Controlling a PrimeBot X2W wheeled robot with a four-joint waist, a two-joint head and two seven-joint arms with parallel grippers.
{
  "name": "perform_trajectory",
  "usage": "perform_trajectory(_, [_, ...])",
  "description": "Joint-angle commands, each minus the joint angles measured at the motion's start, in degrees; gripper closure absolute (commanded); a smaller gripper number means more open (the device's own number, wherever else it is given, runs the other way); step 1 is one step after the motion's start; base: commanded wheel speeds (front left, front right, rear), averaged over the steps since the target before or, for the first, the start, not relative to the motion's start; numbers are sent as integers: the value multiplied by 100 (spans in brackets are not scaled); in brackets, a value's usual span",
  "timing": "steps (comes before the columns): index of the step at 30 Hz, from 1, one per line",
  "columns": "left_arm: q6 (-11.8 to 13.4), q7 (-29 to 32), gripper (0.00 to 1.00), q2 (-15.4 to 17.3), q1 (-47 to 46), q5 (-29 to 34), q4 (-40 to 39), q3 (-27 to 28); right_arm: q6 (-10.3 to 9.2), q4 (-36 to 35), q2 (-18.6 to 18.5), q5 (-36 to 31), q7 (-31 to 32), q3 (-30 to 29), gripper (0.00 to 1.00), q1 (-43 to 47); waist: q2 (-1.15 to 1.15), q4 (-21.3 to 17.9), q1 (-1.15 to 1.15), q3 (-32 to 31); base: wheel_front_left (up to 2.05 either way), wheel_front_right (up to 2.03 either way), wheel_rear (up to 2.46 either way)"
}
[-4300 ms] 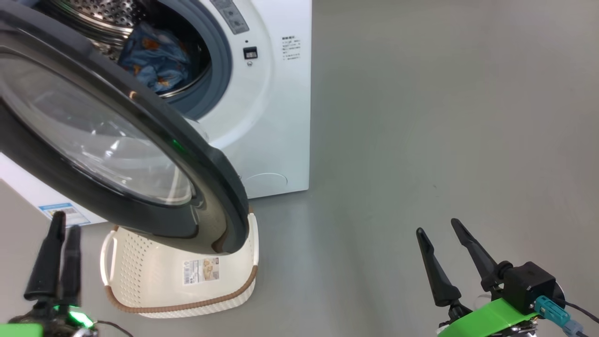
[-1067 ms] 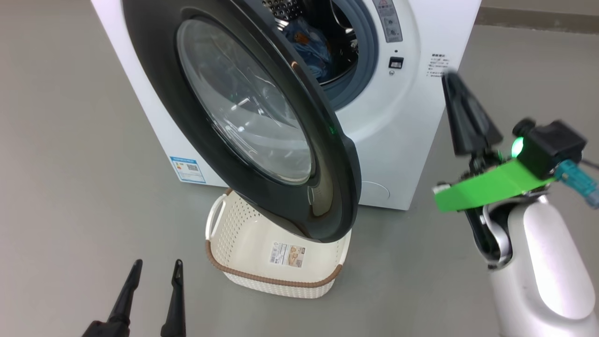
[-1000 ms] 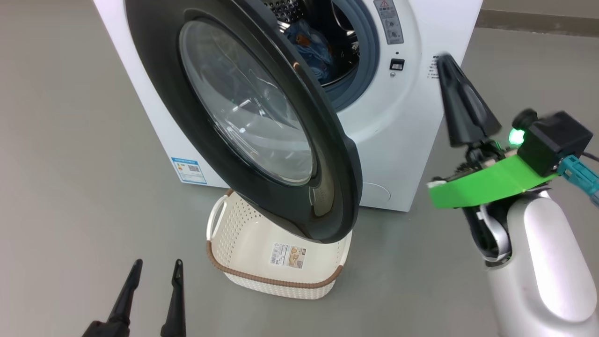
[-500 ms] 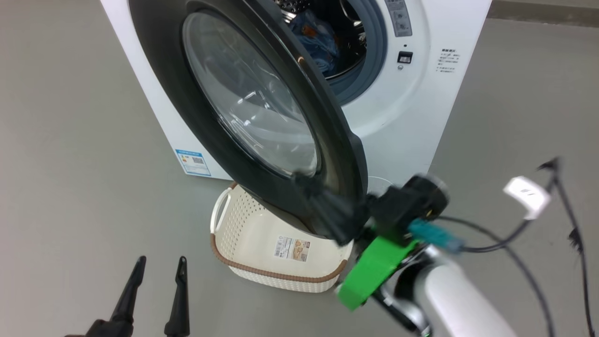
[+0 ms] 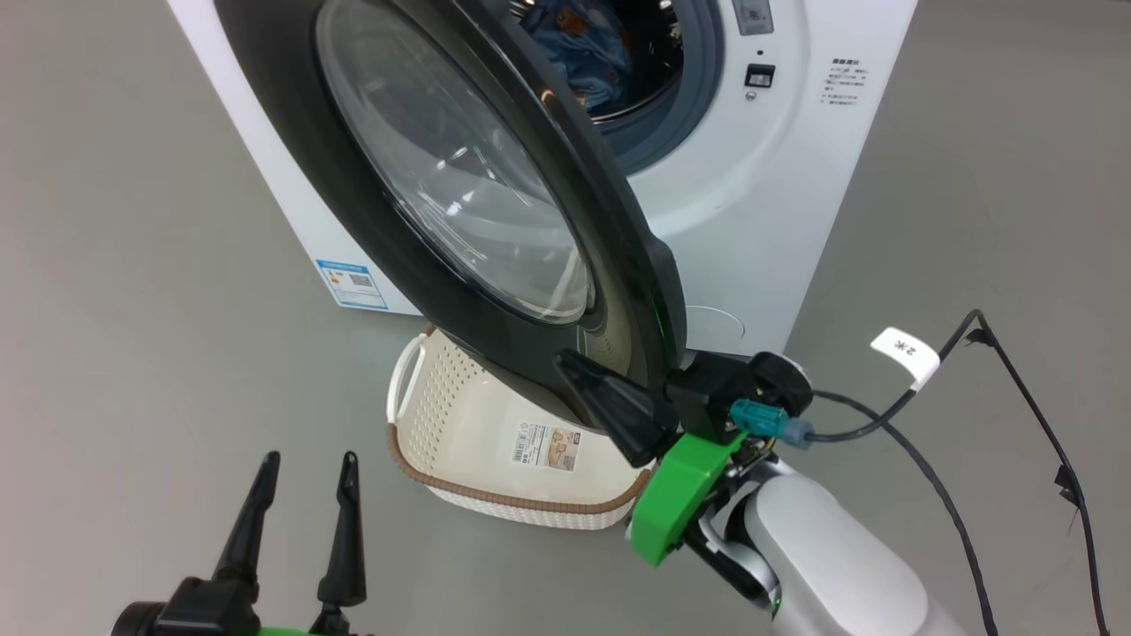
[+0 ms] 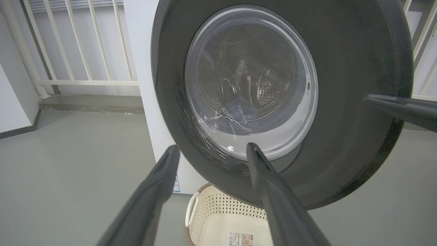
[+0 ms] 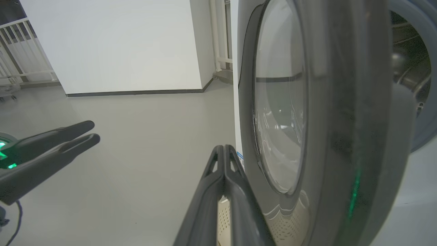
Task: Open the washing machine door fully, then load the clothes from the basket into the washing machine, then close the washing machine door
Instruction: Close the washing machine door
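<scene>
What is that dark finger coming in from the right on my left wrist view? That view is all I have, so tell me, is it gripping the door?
Observer: That is the right gripper, shut and empty. On its own wrist view it lies alongside the outer face of the washing machine door, not clamped on it.
Operator: Where are the clothes?
Observer: On the head view the clothes lie inside the washing machine, past the door's free edge.
Operator: Anything in the basket?
Observer: The part of the basket floor that shows bears just a label; the door hides the rest.
</scene>
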Motion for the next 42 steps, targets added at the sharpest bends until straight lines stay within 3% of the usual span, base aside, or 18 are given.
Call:
perform_trajectory(1, [45, -63, 0, 25, -244, 75, -96, 211, 35, 64, 108, 83, -133, 87, 100, -213, 0, -41, 0, 31, 0, 0, 0])
perform_trajectory(10, [39, -68, 0, -76, -302, 141, -117, 290, 35, 869, 108, 174, -532, 55, 100, -674, 0, -106, 0, 120, 0, 0, 0])
perform_trajectory(22, [0, -69, 0, -242, -460, 246, -213, 311, 35, 1360, 75, 57, -750, -300, 100, -1178, 0, -157, 0, 487, 0, 0, 0])
perform_trajectory(31, [-88, -70, 0, -393, -772, 346, -228, 204, 35, 1805, -204, -96, -907, -767, 100, -2015, 0, -61, 0, 984, 0, 0, 0])
perform_trajectory(42, [-166, -70, 0, -501, -1357, 339, -228, -109, 35, 2603, -686, -343, -1003, -1273, 100, -3440, 0, 373, 0, 1669, 0, 0, 0])
